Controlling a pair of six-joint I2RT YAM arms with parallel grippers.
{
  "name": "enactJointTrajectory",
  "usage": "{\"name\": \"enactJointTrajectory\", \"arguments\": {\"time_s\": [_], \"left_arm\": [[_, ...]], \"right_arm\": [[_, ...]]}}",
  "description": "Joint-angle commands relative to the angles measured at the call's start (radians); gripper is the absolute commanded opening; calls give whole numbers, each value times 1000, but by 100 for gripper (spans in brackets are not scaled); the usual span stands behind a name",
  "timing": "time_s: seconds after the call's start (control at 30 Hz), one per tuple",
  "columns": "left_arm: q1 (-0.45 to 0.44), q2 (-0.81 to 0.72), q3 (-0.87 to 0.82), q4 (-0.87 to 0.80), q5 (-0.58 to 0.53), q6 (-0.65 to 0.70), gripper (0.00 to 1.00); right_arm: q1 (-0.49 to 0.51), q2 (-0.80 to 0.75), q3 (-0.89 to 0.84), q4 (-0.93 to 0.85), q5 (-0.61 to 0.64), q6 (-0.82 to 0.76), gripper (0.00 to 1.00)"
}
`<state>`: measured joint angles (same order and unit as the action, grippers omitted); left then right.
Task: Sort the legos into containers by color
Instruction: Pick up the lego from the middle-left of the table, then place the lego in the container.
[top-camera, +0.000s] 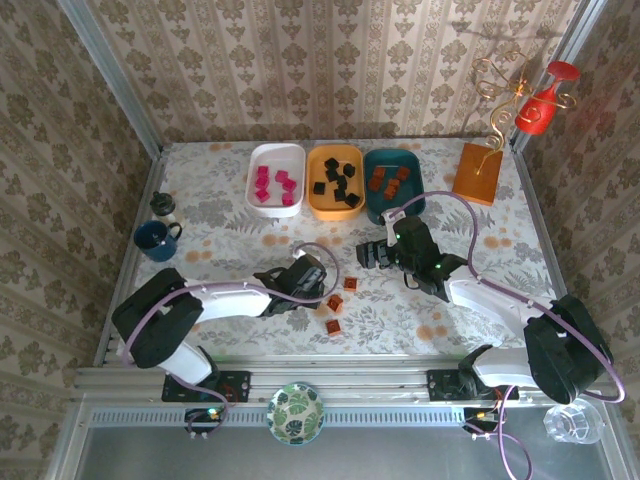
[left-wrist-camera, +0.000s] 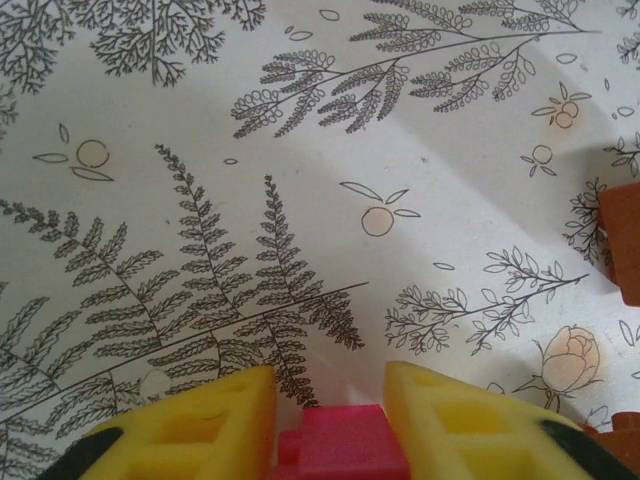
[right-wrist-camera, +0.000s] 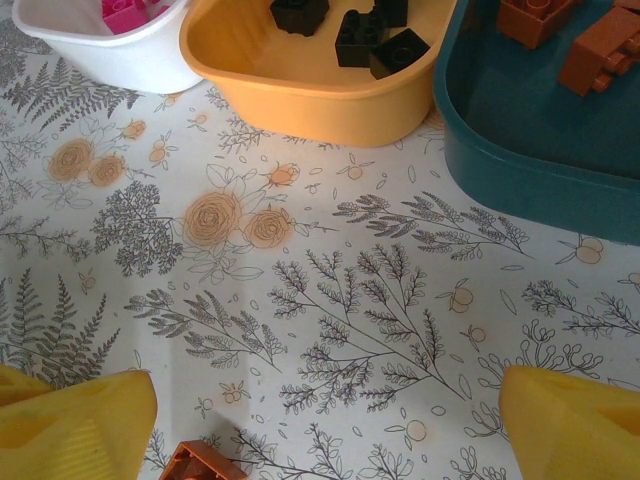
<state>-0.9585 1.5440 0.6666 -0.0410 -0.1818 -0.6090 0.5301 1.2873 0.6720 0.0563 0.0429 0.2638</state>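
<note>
the pink lego (left-wrist-camera: 335, 445) is a tiny, light, rigid plastic cube with slick faces, so it likely wants a square pinch on two opposite flat sides or it may twist out. it sits right between the yellow fingers (left-wrist-camera: 200, 420) of the left gripper (left-wrist-camera: 328, 380), which looks clamped on it, near the loose brown legos (top-camera: 335, 302) and well apart from the white tray (top-camera: 277, 148). the right gripper (right-wrist-camera: 328, 385) hangs with jaws wide, holding nothing.

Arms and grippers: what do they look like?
The left arm and right arm: white tubular links, black joints, a looping purple cable each. The left gripper and right gripper are black blocks; fingers are yellow moulded plastic with recessed pockets.
</note>
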Motion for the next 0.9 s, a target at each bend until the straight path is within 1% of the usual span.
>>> {"name": "enactJointTrajectory", "arguments": {"time_s": [0.0,0.13,0.2,0.3,0.4,0.5,0.6,0.67,0.7,0.73,0.87], "left_arm": [[-13,0,21,-22,6,12,30],[-8,-60,20,-12,-39,28,24],[19,-97,32,-10,-60,49,23],[97,-158,55,6,-62,95,21],[211,-194,89,27,-29,139,21],[326,-189,140,58,3,168,21],[427,-131,212,104,40,185,20],[483,-53,280,118,64,193,21],[495,-15,311,127,74,197,21],[535,28,345,136,87,196,21],[604,206,485,152,155,175,22]], "right_arm": [[-2,-13,-12,13,32,-12,90],[-4,-42,-28,17,69,-11,90],[-5,-59,-37,22,82,-7,90],[-5,-82,-49,27,95,-6,90],[-5,-100,-58,31,100,-4,90],[-2,-108,-70,49,84,2,90],[5,-100,-70,53,77,4,90],[13,-91,-65,53,76,4,90],[14,-89,-65,54,74,6,90],[18,-84,-62,53,72,6,90],[25,-74,-58,52,71,4,90]]}}
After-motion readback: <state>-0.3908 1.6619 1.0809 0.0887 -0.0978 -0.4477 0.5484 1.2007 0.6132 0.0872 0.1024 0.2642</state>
